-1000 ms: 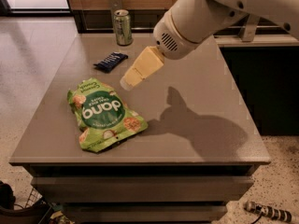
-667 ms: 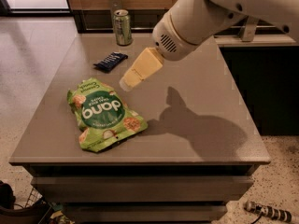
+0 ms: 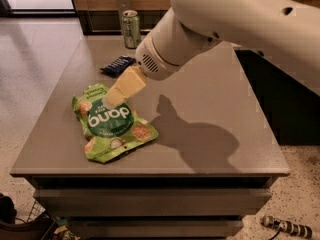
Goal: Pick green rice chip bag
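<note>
The green rice chip bag [image 3: 111, 124] lies flat on the grey table [image 3: 210, 109], near its front left corner, with the "dang" lettering upside down to the camera. My gripper [image 3: 113, 100] hangs from the white arm [image 3: 225, 24] and points down and to the left. Its pale yellow fingers [image 3: 123, 86] reach over the bag's upper edge, with the tips still well above the bag. The arm covers the table's back right part.
A green drink can [image 3: 131, 29] stands at the table's back edge. A small dark blue wrapper [image 3: 118, 65] lies in front of it, just behind the gripper. Dark cabinets stand to the right, and floor lies to the left of the table.
The arm has swung down and to the left. The gripper has moved from the right of the blue wrapper to above the top of the green bag. The bag has not moved.
</note>
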Action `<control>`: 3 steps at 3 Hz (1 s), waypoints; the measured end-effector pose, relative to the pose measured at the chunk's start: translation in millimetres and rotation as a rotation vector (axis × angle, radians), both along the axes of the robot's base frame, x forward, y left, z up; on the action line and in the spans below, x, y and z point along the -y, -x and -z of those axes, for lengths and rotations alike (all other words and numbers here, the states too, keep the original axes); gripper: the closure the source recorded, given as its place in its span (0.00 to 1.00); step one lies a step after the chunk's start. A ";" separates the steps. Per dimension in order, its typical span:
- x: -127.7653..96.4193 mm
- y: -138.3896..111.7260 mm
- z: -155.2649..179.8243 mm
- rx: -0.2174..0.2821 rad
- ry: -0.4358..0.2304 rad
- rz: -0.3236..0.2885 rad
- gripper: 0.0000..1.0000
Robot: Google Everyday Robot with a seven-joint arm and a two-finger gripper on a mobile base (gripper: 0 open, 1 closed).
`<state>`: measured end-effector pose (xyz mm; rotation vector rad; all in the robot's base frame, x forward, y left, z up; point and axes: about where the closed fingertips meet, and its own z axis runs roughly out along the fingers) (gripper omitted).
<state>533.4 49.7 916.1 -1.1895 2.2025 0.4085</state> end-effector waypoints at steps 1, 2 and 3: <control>-29.1 1.9 15.1 -0.034 0.017 0.002 0.00; -58.6 2.1 41.3 -0.100 0.091 0.054 0.00; -72.3 2.2 61.6 -0.146 0.136 0.085 0.00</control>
